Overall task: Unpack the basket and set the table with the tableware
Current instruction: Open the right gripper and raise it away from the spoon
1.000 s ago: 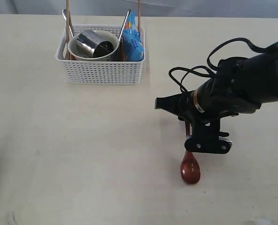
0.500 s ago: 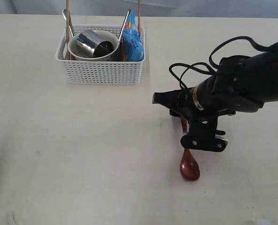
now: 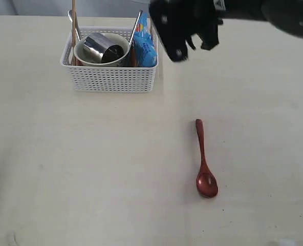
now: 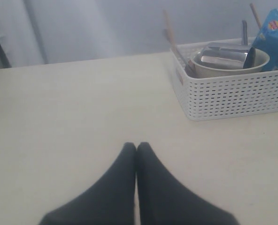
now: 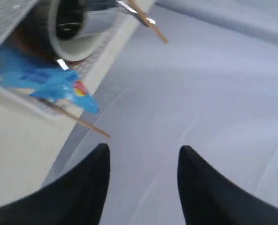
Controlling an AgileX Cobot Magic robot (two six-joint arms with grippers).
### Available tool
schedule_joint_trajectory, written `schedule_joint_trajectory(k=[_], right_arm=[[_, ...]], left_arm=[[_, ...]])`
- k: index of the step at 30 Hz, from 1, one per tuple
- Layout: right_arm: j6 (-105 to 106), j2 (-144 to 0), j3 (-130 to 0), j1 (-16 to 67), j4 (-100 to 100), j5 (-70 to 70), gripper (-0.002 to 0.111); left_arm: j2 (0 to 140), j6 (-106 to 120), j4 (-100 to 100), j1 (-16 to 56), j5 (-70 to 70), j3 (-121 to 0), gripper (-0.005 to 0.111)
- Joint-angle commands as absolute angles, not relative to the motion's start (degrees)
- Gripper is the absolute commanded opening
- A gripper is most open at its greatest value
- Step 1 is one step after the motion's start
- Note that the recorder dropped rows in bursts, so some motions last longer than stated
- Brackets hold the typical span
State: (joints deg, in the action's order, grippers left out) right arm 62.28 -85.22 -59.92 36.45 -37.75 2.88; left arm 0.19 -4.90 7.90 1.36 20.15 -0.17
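The spoon lies flat on the table, with wide bare surface on all sides of it. Farther back, near the far edge, stands the basket with the bowl, cup and blue bag inside. The right gripper hangs high beside its right end, spread and empty; the left gripper is over bare table, pressed together.

Red spoon flat on table; basket (white) holds cup, bowl.
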Motion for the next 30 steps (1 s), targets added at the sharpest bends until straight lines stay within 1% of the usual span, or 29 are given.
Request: schedule_joint_trajectory(k=[1,2,3,4,6,8,11,13,17,23,26,30], right_arm=[[37.01,-84.8,-63.88,36.09,-35.66,7.08,0.036],[28.18,-84.8,-63.88,36.09,-34.81,8.02,0.034],[21.31,-84.8,-63.88,36.09,-33.78,8.47,0.037],[14.88,-84.8,-63.99,36.09,-33.6,8.44,0.041],[4.91,-86.52,-66.36,35.39,-33.35,8.44,0.053],[-4.75,-90.27,-70.94,31.55,-30.38,8.15,0.055],[-12.52,-98.41,-77.9,22.13,-21.14,8.4,0.055],[-12.42,-102.39,-80.41,18.99,-17.46,8.4,0.055],[-11.91,-109.76,-85.98,15.37,-14.74,9.88,0.055],[0.0,-118.18,-96.46,12.27,-6.96,17.08,0.055],[10.54,-120.7,-101.64,9.93,4.51,21.2,0.055],[31.24,-122.12,-105.77,6.04,28.79,28.17,0.055]], left_arm=[[0.0,-4.9,7.72,1.25,20.03,0.0,0.0],[0.0,-4.9,7.72,1.25,20.03,0.0,0.0],[0.0,-4.9,7.72,1.25,20.03,0.0,0.0],[0.0,-4.9,7.72,1.25,20.03,0.0,0.0],[0.0,-4.9,7.72,1.25,20.03,0.0,0.0],[0.0,-4.9,7.72,1.25,20.03,0.0,0.0],[0.0,-4.9,7.72,1.25,20.03,0.0,0.0],[0.0,-4.9,7.72,1.25,20.03,0.0,0.0],[0.0,-4.9,7.72,1.25,20.03,0.0,0.0],[0.0,-4.9,7.72,1.25,20.03,0.0,0.0],[0.0,-4.9,7.72,1.25,20.03,0.0,0.0],[0.0,-4.9,7.72,1.25,20.03,0.0,0.0]])
